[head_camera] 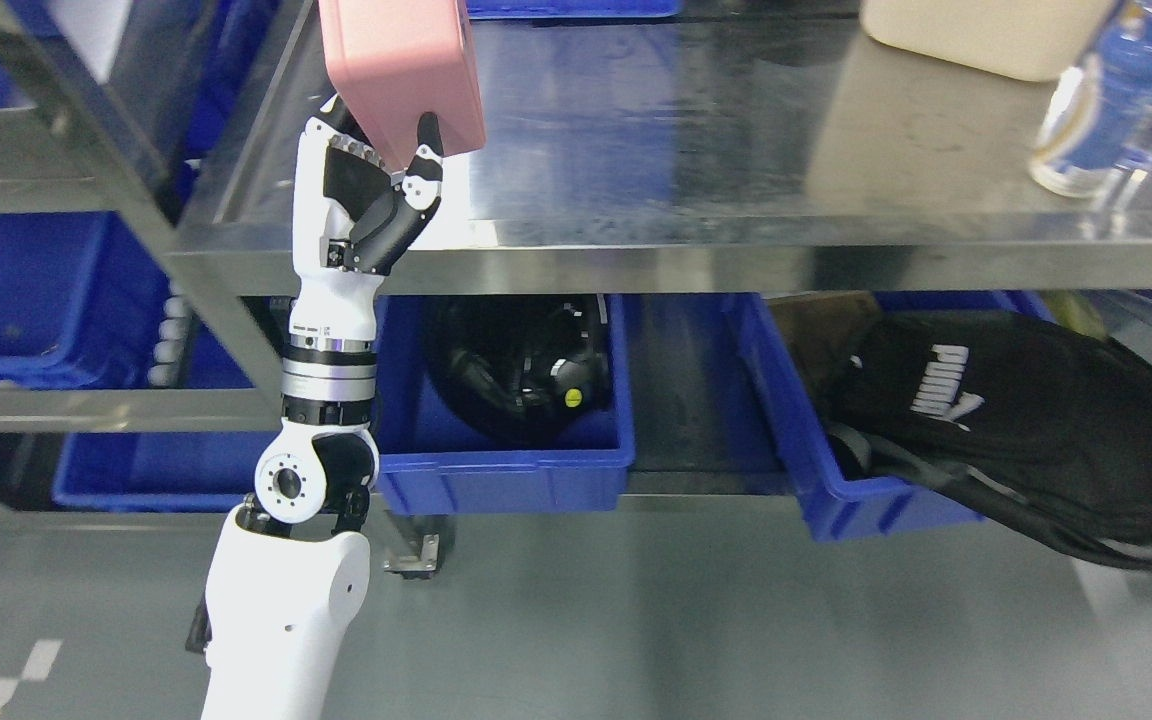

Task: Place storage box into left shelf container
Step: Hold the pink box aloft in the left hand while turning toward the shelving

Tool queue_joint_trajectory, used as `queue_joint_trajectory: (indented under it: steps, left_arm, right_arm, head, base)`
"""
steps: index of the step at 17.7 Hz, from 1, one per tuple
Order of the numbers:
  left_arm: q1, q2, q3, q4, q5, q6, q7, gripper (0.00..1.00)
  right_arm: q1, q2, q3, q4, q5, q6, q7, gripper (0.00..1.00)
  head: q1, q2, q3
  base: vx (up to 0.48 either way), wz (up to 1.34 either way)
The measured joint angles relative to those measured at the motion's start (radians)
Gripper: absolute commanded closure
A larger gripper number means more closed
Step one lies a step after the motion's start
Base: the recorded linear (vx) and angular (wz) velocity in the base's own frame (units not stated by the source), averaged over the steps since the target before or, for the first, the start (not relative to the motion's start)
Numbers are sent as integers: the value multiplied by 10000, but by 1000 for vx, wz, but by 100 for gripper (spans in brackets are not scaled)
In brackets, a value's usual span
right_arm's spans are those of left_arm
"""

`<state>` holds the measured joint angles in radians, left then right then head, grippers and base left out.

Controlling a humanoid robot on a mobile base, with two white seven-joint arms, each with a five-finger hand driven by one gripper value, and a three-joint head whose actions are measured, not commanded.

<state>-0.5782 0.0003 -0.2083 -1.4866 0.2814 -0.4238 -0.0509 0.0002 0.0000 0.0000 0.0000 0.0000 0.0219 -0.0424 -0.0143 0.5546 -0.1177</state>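
The left hand (376, 190) is raised above the steel shelf (696, 190), its fingers (426, 150) closed around the lower edge of the pink storage box (401, 65). The box is held off the shelf surface, near its left end.

The pink storage box (401, 70) runs off the top edge, so its upper part is unseen. The cream container (986, 35) is likewise cut by the top edge. The water bottle (1106, 110) at right is blurred. The dark object (521, 365) inside the blue bin (506, 470) cannot be identified, half hidden under the shelf (696, 260).
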Motion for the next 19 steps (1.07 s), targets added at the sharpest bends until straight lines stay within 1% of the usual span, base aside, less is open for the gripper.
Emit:
queue_joint_trajectory:
  steps: [7,11,17,19]
  left_arm:
    - [736,-2,-251,-594,18,-344,-102,98]
    - [943,-2,-297,-764,17,-405,-102,98]
    - [1424,-3,-124,-921,14,-415,-92,97]
    - [1547,-4,-82,-956,12,-414,-92,97]
  right_arm:
    - [-4,0,0,0,0,0,-8,0]
    - [-5,0,0,0,0,0,-10,0]
    - [-4,0,0,0,0,0,-4,0]
    - [-5,0,0,0,0,0,-1,0]
  head:
    - [0,4,0]
    - [0,7,0]
    - [0,10,0]
    - [0,9,0]
  base:
    - [147,1144]
    - [204,1486]
    - [289,1310]
    - [324,742]
